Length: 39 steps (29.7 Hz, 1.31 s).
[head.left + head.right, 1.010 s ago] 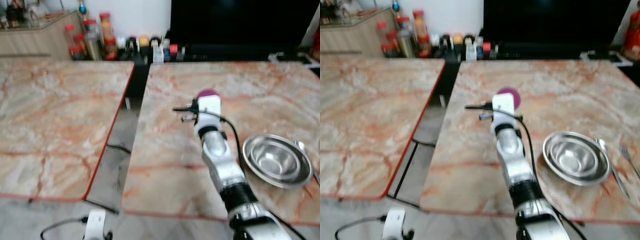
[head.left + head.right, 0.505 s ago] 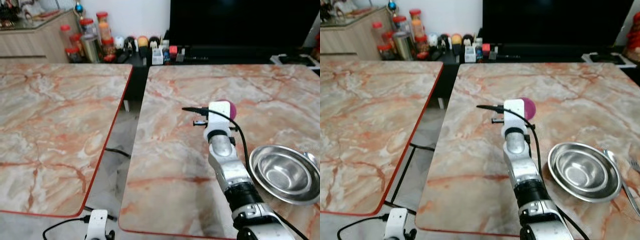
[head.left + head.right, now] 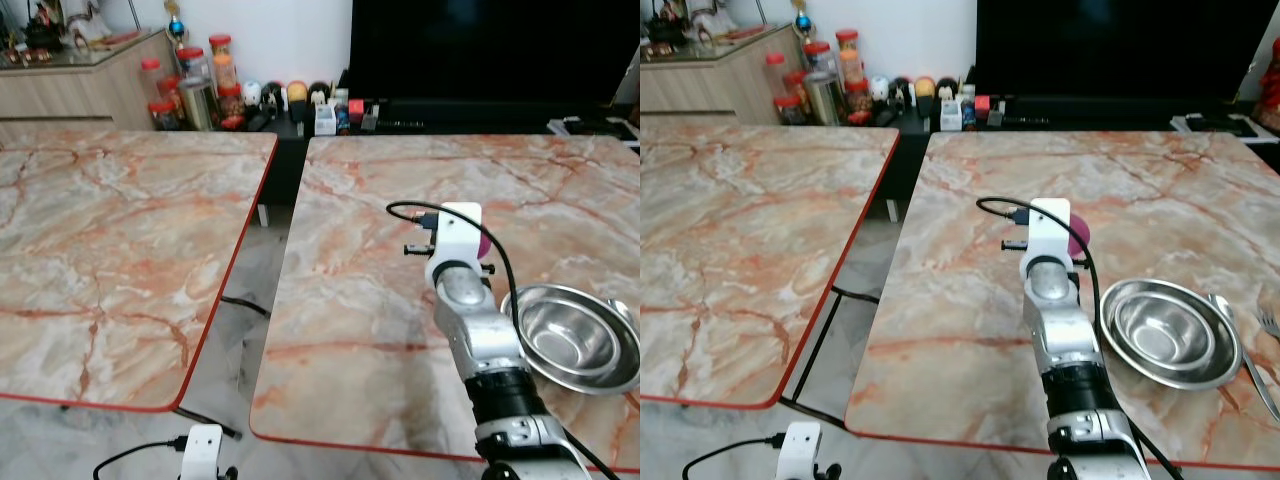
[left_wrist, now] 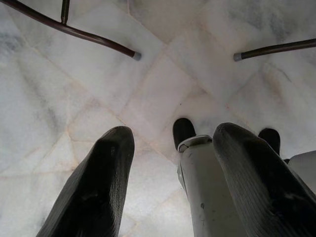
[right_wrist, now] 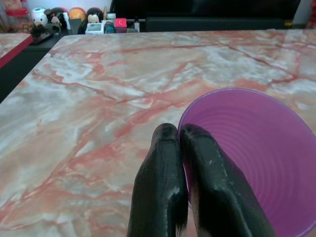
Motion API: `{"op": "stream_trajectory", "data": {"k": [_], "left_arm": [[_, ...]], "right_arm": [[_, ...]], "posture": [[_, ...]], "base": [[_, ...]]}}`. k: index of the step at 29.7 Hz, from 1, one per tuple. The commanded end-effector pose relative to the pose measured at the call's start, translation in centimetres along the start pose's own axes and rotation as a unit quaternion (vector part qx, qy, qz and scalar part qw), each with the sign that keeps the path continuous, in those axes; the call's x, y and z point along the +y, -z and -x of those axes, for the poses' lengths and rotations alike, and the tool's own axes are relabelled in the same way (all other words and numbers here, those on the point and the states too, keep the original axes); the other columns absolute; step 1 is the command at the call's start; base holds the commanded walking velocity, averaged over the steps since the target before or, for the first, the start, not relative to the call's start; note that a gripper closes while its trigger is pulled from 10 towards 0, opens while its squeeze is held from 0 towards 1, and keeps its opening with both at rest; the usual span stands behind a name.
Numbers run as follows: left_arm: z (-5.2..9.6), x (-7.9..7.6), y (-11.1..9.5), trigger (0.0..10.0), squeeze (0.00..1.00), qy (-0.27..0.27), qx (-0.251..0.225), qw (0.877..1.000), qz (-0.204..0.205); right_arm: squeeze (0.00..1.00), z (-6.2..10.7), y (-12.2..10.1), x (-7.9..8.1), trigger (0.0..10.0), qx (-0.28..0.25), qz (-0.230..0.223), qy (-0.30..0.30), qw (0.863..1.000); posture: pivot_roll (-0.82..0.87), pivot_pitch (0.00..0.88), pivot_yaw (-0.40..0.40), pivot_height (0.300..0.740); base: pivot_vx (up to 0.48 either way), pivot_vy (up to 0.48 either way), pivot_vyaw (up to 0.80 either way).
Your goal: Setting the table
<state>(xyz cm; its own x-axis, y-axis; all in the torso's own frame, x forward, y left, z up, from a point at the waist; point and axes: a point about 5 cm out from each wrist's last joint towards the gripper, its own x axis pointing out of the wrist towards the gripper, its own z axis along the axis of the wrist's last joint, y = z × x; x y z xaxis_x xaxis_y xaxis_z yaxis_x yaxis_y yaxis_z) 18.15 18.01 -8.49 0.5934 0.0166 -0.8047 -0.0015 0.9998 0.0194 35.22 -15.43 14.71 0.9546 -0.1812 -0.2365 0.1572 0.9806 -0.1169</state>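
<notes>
A purple plastic cup hangs just above the right marble table, and my right gripper is shut on its near rim. In the eye views the cup peeks out behind the white wrist block of my right arm. A steel bowl sits on the table just right of the arm, with a spoon and a fork beside it. My left gripper hangs open over the white floor tiles.
A second marble table stands to the left, across a narrow gap with a dark metal table leg on the floor. Jars and bottles line the back, beside a black TV. The white wrist block of my left arm hangs above the floor.
The camera has shifted and the picture has sharpened. My right arm has carried the purple cup to the right and nearer, closer to the steel bowl.
</notes>
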Motion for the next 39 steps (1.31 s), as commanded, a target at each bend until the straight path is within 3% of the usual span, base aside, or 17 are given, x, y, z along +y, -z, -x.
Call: {"op": "stream_trajectory", "data": {"k": [1,9,22,39], "left_arm": [[0.0,0.1,0.3,10.0,0.0,0.002,0.011,1.0,-0.002],[0.0,-0.1,0.4,10.0,0.0,0.005,0.014,1.0,0.0],[0.0,-0.2,0.4,10.0,0.0,0.007,0.015,1.0,0.002],[0.1,-0.1,0.6,10.0,0.0,0.007,0.016,1.0,0.006]], "right_arm": [[0.0,0.5,-0.6,0.1,10.0,0.002,-0.009,-0.009,1.0],[0.0,1.2,0.4,0.5,10.0,0.041,-0.016,-0.027,0.999],[0.0,1.8,0.5,1.1,10.0,0.058,-0.006,-0.049,0.997],[0.0,2.4,0.9,-0.3,10.0,0.067,-0.004,-0.014,0.998]], "posture": [[-0.05,0.0,0.033,0.74],[-0.05,0.0,0.029,0.74],[-0.05,0.0,0.026,0.74],[-0.05,0.0,0.022,0.74]], "base": [[0.0,0.0,0.0],[0.0,0.0,0.0],[0.0,0.0,0.0],[0.0,0.0,0.0]]}}
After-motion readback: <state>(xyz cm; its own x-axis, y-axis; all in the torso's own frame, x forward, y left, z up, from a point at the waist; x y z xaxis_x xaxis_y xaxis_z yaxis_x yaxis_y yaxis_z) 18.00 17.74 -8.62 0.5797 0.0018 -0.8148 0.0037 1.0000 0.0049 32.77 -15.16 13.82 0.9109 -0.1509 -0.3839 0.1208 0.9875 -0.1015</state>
